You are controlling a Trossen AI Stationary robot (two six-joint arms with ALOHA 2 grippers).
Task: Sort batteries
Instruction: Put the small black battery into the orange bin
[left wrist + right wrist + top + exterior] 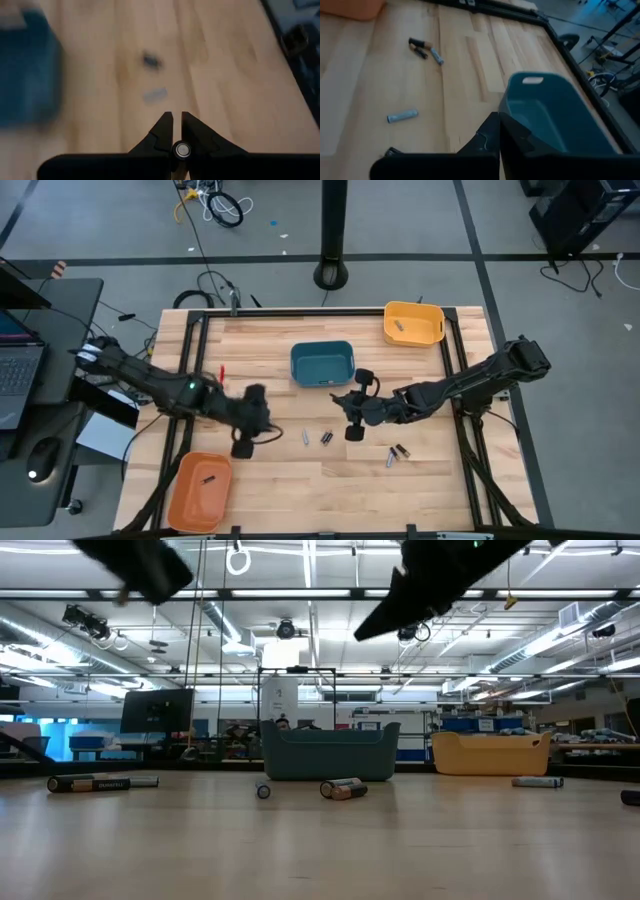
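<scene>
We log loose batteries mid-counter, more nearer the right side. Left tool pinches one small cell. Right tool, closed and empty, hangs beside the blue bin. Yellow bin and orange bin occupy corners.

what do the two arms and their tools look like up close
Both arms are dark, near-black jointed links; the left arm shows a small green light. Each ends in a black tool with two wedge-shaped fingers tapering to points: the left tool and the right tool.
</scene>
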